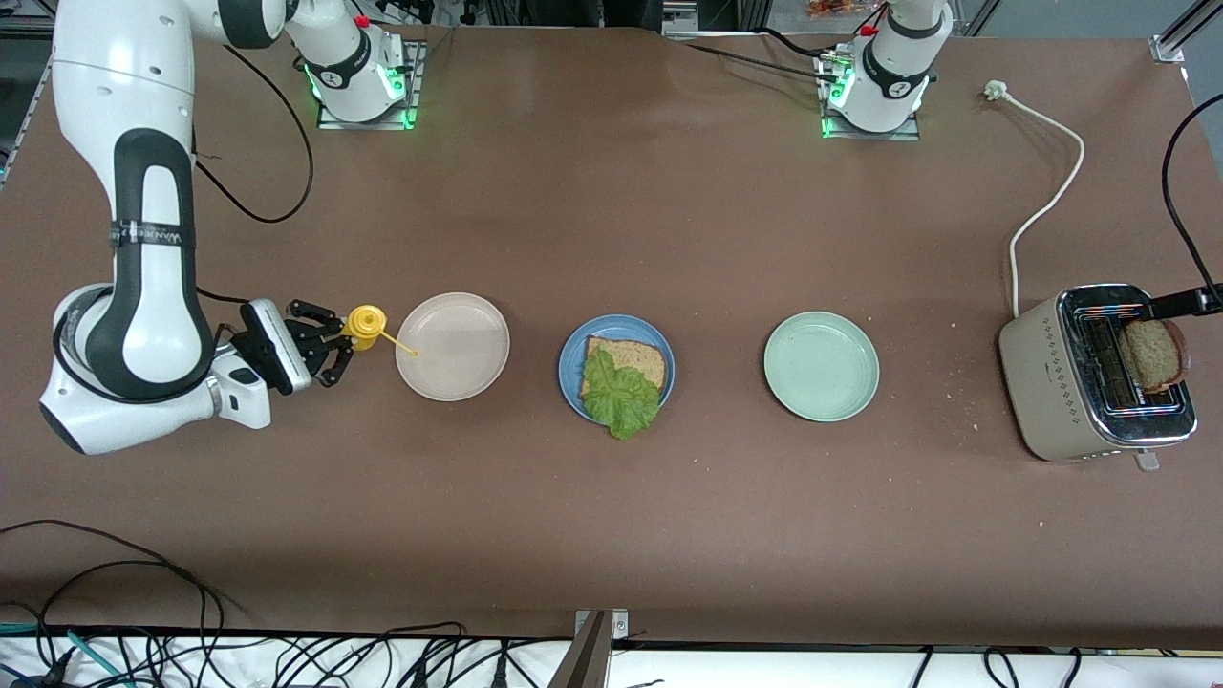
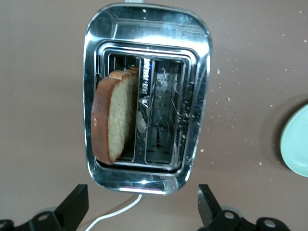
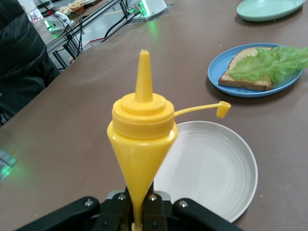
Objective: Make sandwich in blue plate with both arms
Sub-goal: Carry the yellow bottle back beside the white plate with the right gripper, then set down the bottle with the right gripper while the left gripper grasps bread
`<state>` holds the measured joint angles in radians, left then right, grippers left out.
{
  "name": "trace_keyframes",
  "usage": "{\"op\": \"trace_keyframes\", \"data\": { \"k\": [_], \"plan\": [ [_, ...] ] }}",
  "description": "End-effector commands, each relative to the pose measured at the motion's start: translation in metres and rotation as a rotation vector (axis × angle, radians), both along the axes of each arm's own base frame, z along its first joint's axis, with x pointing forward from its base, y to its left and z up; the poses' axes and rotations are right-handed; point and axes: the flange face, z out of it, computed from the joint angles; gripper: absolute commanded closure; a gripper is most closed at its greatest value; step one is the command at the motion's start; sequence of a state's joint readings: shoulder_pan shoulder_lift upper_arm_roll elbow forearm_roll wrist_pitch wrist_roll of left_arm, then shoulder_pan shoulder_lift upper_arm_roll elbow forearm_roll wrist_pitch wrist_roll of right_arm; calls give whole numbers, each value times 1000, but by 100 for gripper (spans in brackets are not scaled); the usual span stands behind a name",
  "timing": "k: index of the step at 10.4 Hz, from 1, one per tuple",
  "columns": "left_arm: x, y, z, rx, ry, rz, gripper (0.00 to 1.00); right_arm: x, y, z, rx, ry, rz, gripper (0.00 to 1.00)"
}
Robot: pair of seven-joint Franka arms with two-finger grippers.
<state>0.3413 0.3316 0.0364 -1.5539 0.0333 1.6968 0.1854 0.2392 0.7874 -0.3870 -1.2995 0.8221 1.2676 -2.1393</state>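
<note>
On the blue plate [image 1: 568, 368] in the middle of the table lies one slice of brown bread [image 1: 631, 358], with a ruffled lettuce leaf [image 1: 621, 397] on it that hangs over the rim. A second bread slice [image 1: 1154, 354] stands tilted in a slot of the toaster [image 1: 1061, 382]. My left gripper [image 2: 143, 207] hovers open over the toaster's edge, both fingers clear of the bread slice [image 2: 115, 115]. My right gripper [image 1: 330, 349] is shut on a yellow squeeze bottle [image 1: 363, 323] beside the beige plate [image 1: 459, 358], its open cap dangling over that plate.
A pale green plate [image 1: 821, 365] sits between the blue plate and the toaster. The toaster's white cord [image 1: 1046, 205] runs toward the left arm's base. Crumbs lie scattered round the toaster. Cables hang along the table edge nearest the front camera.
</note>
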Motion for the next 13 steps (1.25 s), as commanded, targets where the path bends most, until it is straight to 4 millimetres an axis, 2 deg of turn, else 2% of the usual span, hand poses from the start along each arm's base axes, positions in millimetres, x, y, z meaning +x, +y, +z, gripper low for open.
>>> {"op": "trace_keyframes", "data": {
  "k": [1, 3, 5, 6, 7, 8, 9, 10, 11, 13],
  "plan": [
    [15, 22, -30, -32, -30, -87, 0, 0, -37, -46, 226, -81, 13, 93],
    [18, 29, -44, -30, -38, -86, 0, -4, -58, -81, 288, -103, 18, 93],
    [19, 41, -54, -30, -53, -106, 0, -13, -81, -102, 333, -96, 16, 93],
    [19, 43, -58, -33, -49, -111, 0, -18, -84, -116, 375, -80, 7, 93],
    [22, 44, -58, -34, -55, -132, 17, -23, -91, -131, 408, -76, -1, 93],
    [23, 44, -60, -39, -55, -159, 43, -26, -93, -141, 431, -70, -7, 92],
    [24, 44, -59, -38, -58, -166, 60, -28, -95, -144, 438, -70, -12, 87],
    [23, 45, -59, -36, -56, -167, 81, -28, -95, -145, 435, -62, -15, 41],
    [24, 44, -58, -34, -57, -169, 100, -31, -104, -152, 442, -61, -28, 0],
    [30, 47, -35, -11, -91, -174, 100, -29, -115, -143, 440, -56, -46, 0]
  ]
}}
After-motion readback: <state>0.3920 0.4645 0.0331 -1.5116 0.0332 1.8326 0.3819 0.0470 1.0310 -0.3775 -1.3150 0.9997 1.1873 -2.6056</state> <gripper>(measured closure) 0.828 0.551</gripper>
